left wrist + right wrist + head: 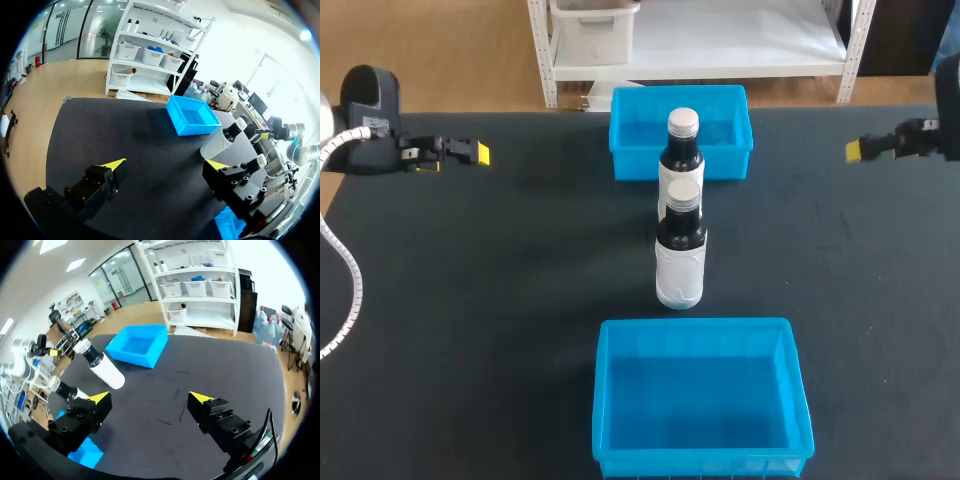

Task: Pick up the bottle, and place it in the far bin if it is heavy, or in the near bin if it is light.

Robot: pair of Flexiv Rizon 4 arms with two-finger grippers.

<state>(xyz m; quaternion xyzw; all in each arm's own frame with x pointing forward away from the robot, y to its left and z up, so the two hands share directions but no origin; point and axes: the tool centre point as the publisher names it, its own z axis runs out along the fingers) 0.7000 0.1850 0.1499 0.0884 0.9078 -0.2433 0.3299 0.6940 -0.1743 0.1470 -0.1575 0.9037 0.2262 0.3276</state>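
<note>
The head camera is looking down over the whole table (470,300). Both wrist cameras are facing forward from opposite sides, sharing the far bin (192,129) and bottles (102,369).

In the head view the far bottle (681,150), at 12 o'clock from the near bottle (680,255), has its lower part hidden behind it. My right arm (948,100), at 2 o'clock, is cut off by the edge.
</note>
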